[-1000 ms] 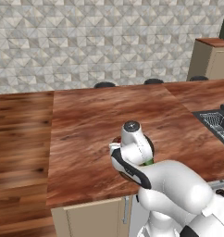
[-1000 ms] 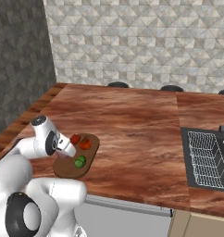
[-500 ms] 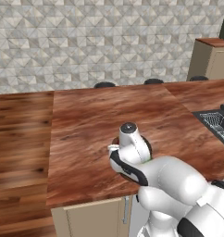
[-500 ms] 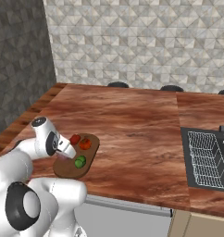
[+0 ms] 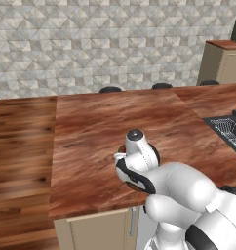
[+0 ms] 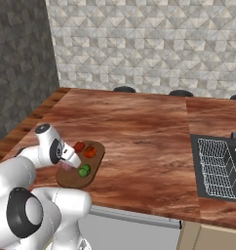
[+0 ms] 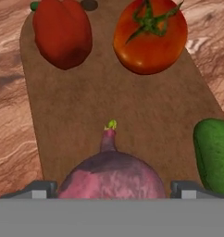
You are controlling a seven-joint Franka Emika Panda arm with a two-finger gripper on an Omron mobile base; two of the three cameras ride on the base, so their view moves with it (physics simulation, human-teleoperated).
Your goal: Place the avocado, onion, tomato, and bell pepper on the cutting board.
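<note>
Down low over the cutting board [image 7: 109, 92], the claw [image 7: 113, 189] sits with the onion [image 7: 111, 175] right between its two finger tips [image 7: 40, 189]. The tips show on each side of the onion, close to its skin, but I cannot tell if they are squeezing it or only standing beside it. The onion is pinkish-purple with a little stalk that has a yellow-green tip. It seems to be down on the near end of the board, right under the hand.

There is no writing or label on anything here.

Further along the board from the claw lie two red things. The bell pepper [image 7: 63, 32] is deep red and lumpy, at the far left in the hand view. The tomato [image 7: 151, 37] is round and orange-red with a green star on top, at the far right. They are near each other but apart. The avocado [image 7: 214, 155] is shiny green and lies at the right edge of the board, just beside the onion.

From the right base view, the board [image 6: 93, 168] lies near the front edge of the reddish counter [image 6: 139, 127], and the white arm [image 6: 47, 146] covers its left side. The avocado [image 6: 84, 170], tomato [image 6: 89, 151] and pepper [image 6: 79, 146] show on it. A pale wire rack [image 6: 217, 166] in a dark sink sits well apart, off to the right. In the left base view the arm [image 5: 139, 156] hides most of the board.
</note>
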